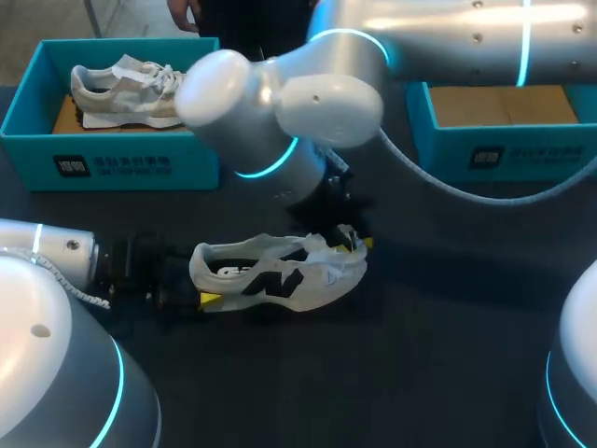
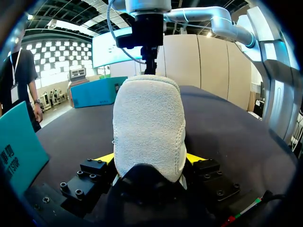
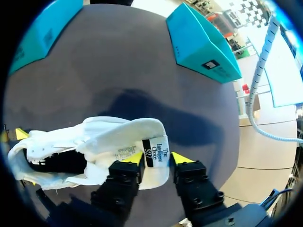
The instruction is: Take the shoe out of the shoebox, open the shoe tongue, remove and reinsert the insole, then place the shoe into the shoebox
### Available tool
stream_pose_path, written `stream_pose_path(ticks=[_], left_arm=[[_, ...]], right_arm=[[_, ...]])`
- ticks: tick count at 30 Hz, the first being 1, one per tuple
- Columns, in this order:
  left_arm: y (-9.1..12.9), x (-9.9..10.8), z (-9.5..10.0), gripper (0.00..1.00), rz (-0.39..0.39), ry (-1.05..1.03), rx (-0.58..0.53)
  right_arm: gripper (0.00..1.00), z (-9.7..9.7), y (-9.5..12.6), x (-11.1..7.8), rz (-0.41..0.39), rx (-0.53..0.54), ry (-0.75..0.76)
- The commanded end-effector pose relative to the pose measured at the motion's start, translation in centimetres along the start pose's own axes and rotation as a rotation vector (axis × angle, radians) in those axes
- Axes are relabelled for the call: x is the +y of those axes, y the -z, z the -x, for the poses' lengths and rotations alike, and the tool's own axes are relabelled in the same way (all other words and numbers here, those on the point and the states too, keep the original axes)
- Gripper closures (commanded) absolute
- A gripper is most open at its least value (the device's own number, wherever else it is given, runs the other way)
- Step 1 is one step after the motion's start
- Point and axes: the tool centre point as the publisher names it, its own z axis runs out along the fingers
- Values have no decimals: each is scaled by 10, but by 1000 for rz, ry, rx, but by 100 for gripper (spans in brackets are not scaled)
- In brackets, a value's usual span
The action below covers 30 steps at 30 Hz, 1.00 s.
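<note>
A white shoe point(image 1: 280, 273) stands upright in the middle of the dark table, heel toward my left arm. My left gripper point(image 1: 204, 283) has the heel point(image 2: 149, 123) between its fingers, both yellow tips pressed against its sides. My right arm reaches in from the far right, past the middle. Its gripper point(image 1: 353, 241) hangs over the shoe's tongue. In the right wrist view the labelled tongue point(image 3: 154, 146) stands up between the parted fingers of the right gripper point(image 3: 158, 158), not pinched. The dark inside of the shoe point(image 3: 61, 161) shows behind it.
A teal shoebox point(image 1: 37, 103) at the back left holds a second pale shoe point(image 1: 121, 89). Another teal box point(image 1: 504, 140) stands at the back right, showing a brown cardboard bottom. My right arm's cable point(image 1: 438, 182) hangs over the table behind the shoe.
</note>
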Motion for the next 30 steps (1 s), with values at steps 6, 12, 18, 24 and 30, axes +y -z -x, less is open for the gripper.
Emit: stream_pose_path(ticks=[6,12,18,24,30], left_arm=[[2,4,-1,100,0,-1,-1],[2,4,-1,100,0,-1,-1],[2,4,-1,100,0,-1,-1],[2,4,-1,100,0,-1,-1],[2,4,-1,100,0,-1,-1]], right_arm=[[27,-4,-23,-7,-9,101,-814],[18,-8,-31,-7,-22,114,-809],[10,-7,-24,-4,-15,123,-793],[0,4,0,1,38,114,-753],[0,11,19,11,81,139,-689]])
